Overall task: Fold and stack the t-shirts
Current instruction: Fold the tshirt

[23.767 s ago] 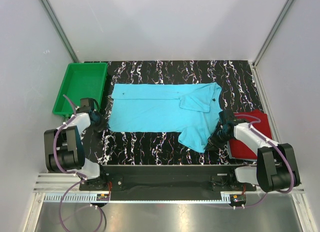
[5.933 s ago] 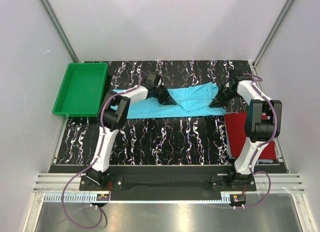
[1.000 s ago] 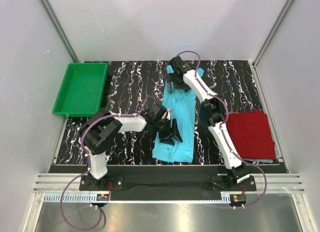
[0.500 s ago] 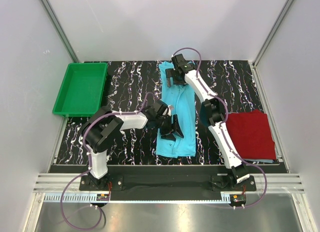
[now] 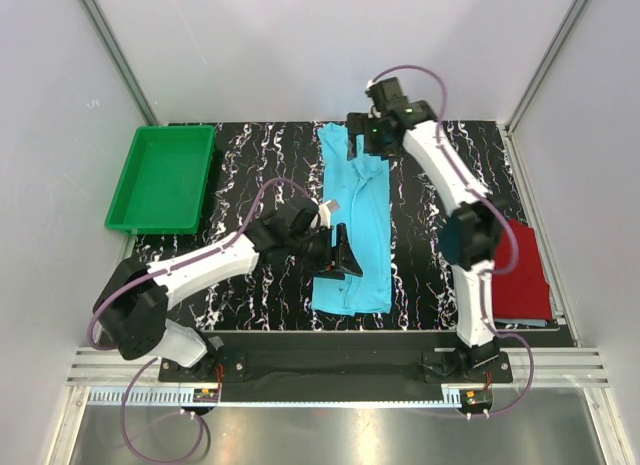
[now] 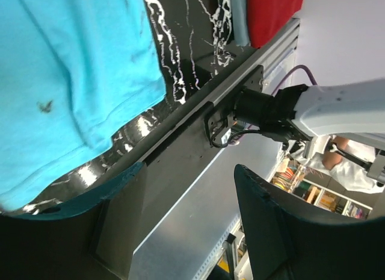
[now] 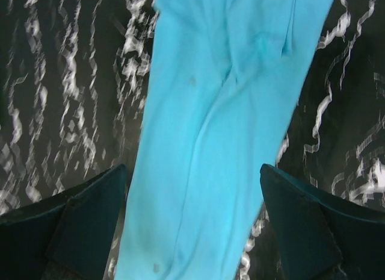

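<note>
Turquoise tee (image 5: 355, 225) lies mid-way across the bench (image 5: 250, 155) as a narrow, creased strip. Its long axis runs far to near, with the near end close to the front edge. Which end is the neck cannot be told. Red tee (image 5: 525, 280) lies at the near right, well apart.

Left jaws: released, empty, above the strip's near half. Right jaws: released wide, empty, over the far end.

Risk: an end-to-end fold on this creased strip would likely come out crooked. The left jaws may also snag the edge.
</note>
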